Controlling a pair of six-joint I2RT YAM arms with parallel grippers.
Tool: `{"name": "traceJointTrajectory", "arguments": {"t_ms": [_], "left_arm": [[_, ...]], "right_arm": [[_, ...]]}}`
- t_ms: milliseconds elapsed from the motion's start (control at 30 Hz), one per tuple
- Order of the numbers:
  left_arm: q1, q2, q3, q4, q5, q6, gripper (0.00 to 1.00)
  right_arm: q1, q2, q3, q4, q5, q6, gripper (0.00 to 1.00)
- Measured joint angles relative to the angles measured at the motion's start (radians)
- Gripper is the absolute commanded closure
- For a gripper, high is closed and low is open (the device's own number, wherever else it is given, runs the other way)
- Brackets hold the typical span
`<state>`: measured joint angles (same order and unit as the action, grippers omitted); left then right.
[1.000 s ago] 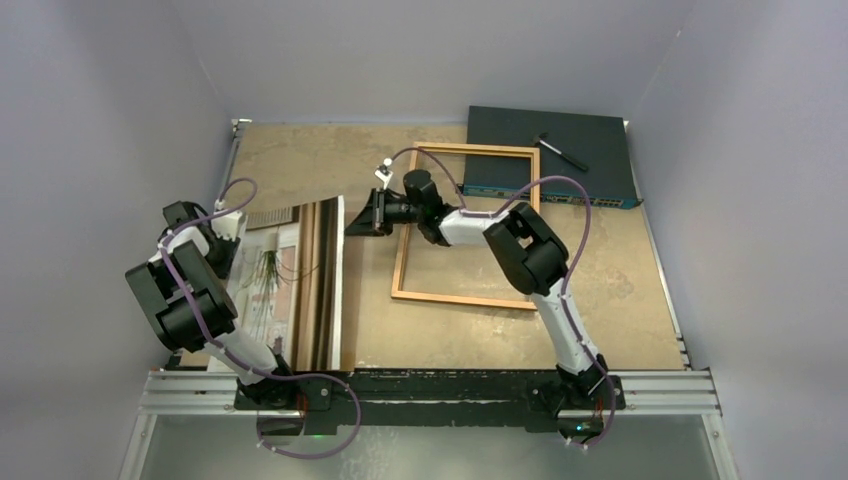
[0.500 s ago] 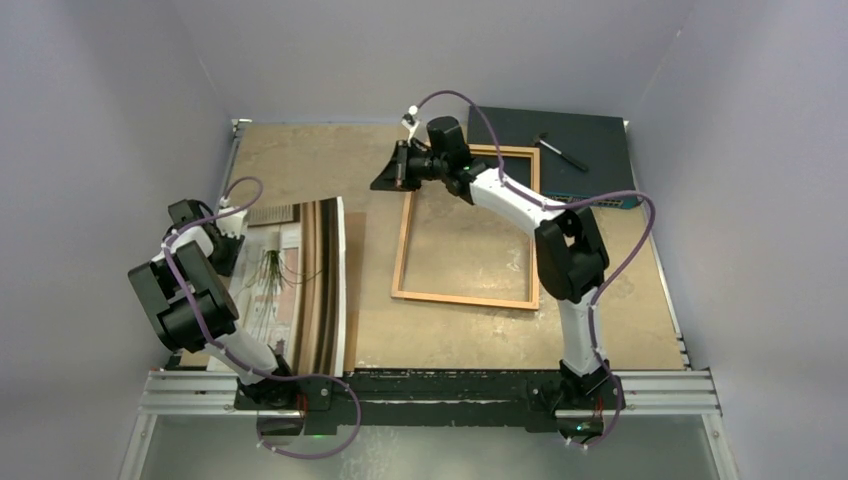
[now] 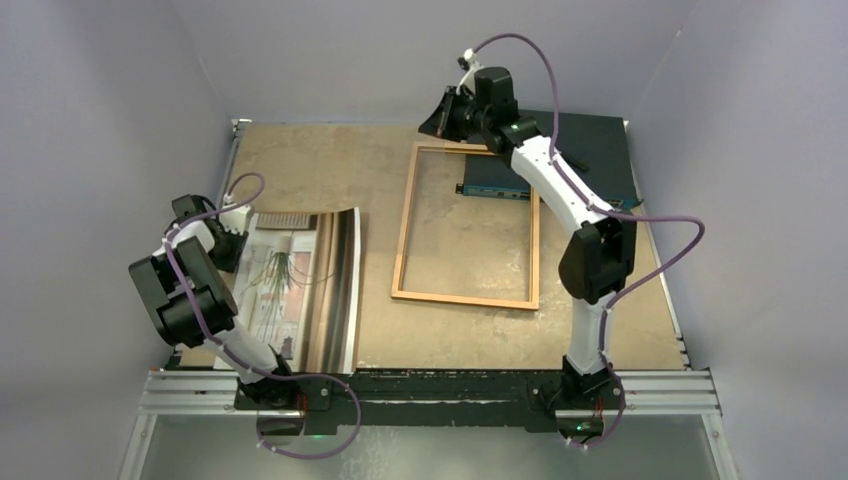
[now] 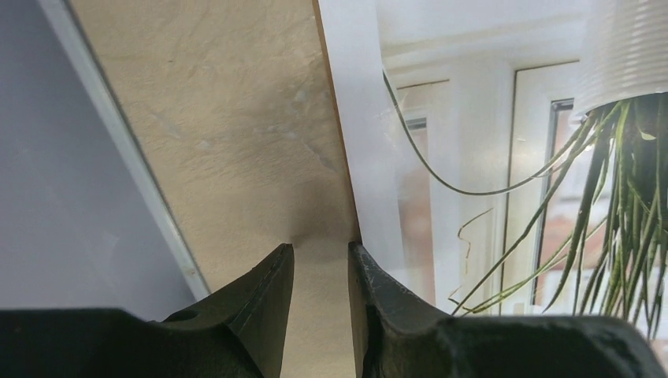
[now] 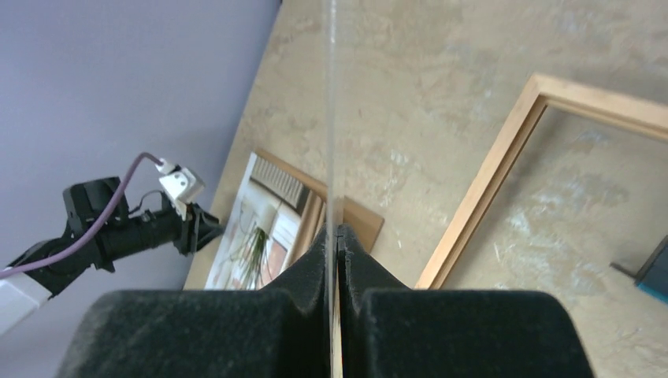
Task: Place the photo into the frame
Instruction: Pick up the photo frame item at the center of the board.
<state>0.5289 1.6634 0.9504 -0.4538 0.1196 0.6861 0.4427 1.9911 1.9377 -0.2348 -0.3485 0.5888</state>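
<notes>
Grip on glass: the right gripper is clamped tight on a thin clear rectangular pane, seen edge-on between its fingers.
The left gripper stands a narrow gap apart, gripping nothing, its tips at the white border of the large glossy rectangular photo. The photo lies on a plain brown backing board at the left of the beige table. The thin orange-brown wooden frame lies flat mid-table, beside the photo but apart from it, with bare table and part of a dark board showing inside. The right arm stretches high over the frame's far end, and the left arm is folded low.
</notes>
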Motion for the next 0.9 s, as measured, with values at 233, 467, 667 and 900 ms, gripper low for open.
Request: {"name": "traceJointTrajectory", "arguments": {"t_ms": [233, 467, 667, 900], "left_arm": [[-0.034, 0.023, 0.137, -0.193, 0.07, -0.032, 0.64], [-0.216, -0.108, 0.161, -0.293, 0.089, -0.021, 0.6], [-0.488, -0.187, 0.163, -0.366, 0.105, -0.069, 0.61], [-0.957, -0.243, 0.111, -0.302, 0.133, -0.249, 0.63]], "right_arm": [[-0.012, -0.051, 0.056, -0.049, 0.06, -0.027, 1.0], [-0.021, -0.124, 0.023, -0.082, 0.12, -0.035, 1.0], [-0.065, -0.165, 0.018, -0.103, 0.13, -0.035, 1.0], [-0.138, -0.261, -0.028, -0.108, 0.122, -0.019, 1.0]]}}
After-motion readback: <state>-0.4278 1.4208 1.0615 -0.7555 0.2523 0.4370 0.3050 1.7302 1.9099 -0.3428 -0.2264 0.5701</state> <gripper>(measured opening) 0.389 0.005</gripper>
